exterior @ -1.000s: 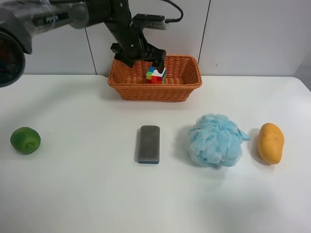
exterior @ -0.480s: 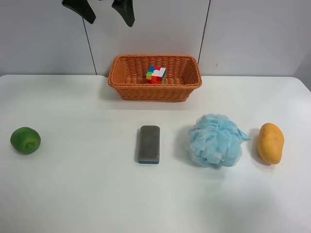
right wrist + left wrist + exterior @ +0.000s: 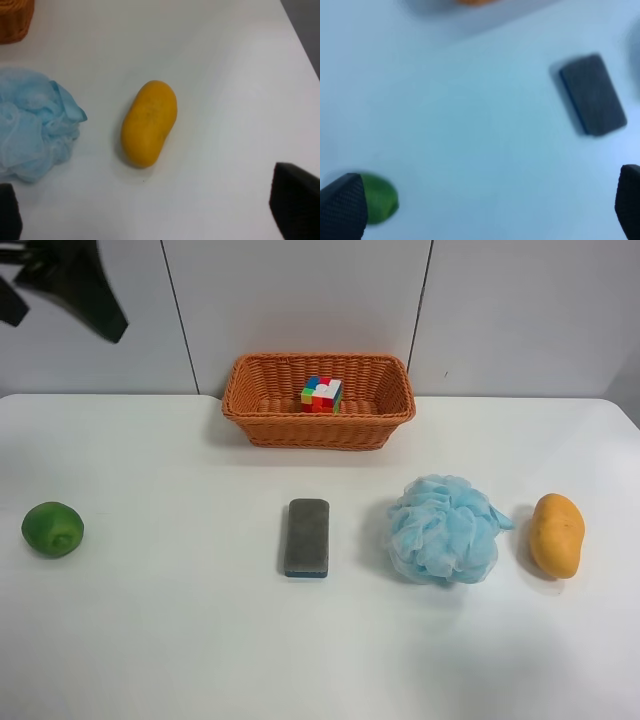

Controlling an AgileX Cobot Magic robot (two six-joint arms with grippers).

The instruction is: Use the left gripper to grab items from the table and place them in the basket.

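1. Lime [image 3: 52,529] is the leftmost item on the table [image 3: 150,640], well apart from the other things; in the left wrist view it shows partly behind one fingertip.
2. Left gripper [image 3: 485,210] is high above the table. Its two fingers stand wide apart at the two edges of the wrist picture, and nothing is between them. In the high view only a dark blurred part of it shows in the upper left corner.
3. Sponge block [image 3: 307,536] lies flat near the middle of the table, in front of the basket [image 3: 318,428].
4. Puzzle cube [image 3: 322,394] is already inside the basket, near its back wall, so one item seems done and four remain.
5. Bath pouf [image 3: 444,529] is to the right of the sponge, and the potato-shaped object [image 3: 557,534] is just beside it, not touching as far as I can see.
6. Right gripper [image 3: 150,210] is held outside the high view with its fingers wide apart and holding nothing.
7. My judgement: the step in hand is to draw the left gripper up and away from the basket, before a next item, maybe the lime. It is round and may roll, so the claw should come straight down, centred on it, and close slowly.
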